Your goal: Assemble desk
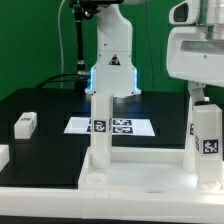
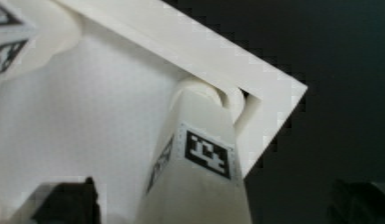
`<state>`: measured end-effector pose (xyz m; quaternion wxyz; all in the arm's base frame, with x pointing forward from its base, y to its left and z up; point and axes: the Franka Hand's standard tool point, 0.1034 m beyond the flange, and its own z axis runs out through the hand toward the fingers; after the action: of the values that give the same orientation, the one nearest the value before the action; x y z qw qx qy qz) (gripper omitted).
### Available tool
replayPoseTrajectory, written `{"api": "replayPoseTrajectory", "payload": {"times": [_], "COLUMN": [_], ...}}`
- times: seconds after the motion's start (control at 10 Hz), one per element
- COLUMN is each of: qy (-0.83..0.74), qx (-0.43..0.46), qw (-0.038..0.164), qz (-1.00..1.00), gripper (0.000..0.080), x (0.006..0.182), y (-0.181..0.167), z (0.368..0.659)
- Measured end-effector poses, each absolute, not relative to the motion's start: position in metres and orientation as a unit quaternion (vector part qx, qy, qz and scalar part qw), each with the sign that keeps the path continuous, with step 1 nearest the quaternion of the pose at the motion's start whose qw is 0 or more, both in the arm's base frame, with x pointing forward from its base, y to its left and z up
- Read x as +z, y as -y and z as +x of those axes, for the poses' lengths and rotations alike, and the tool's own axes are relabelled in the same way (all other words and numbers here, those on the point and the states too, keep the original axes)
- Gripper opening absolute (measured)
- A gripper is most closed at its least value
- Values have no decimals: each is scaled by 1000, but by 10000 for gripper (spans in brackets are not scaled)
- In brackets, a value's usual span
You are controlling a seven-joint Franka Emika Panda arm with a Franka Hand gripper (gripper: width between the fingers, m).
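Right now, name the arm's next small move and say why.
Probably turn the open jaws around the upright leg, then close on it again. The jaws stand open on either side of it, and it is seated in the panel corner socket. A loose leg lies on the table, likely the next pick.

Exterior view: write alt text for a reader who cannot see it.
A white desk panel lies in the foreground on a black table with three tagged legs standing upright in it: a central leg, and two end legs at the exterior view's right, one directly below the robot's gripper. Behind them lie the marker board and, toward that view's left, a loose leg.
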<state>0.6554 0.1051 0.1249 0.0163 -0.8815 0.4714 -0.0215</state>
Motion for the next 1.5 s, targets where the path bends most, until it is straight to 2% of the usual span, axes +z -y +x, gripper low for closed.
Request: {"api": "replayPoseTrajectory", "payload": {"times": [0.5,1.2,1.4,1.5], "qy": [-254,-41,-28,-29], "qx": [-27,-26,-26,-26], "qw": [2,-10,-12,-11], "qz": [-967,-999,-999,-999], "gripper": [649,649,403,403], "x": [124,123,123,123], "y": [-98,-91,-90,-91], "z": [655,656,656,656]}}
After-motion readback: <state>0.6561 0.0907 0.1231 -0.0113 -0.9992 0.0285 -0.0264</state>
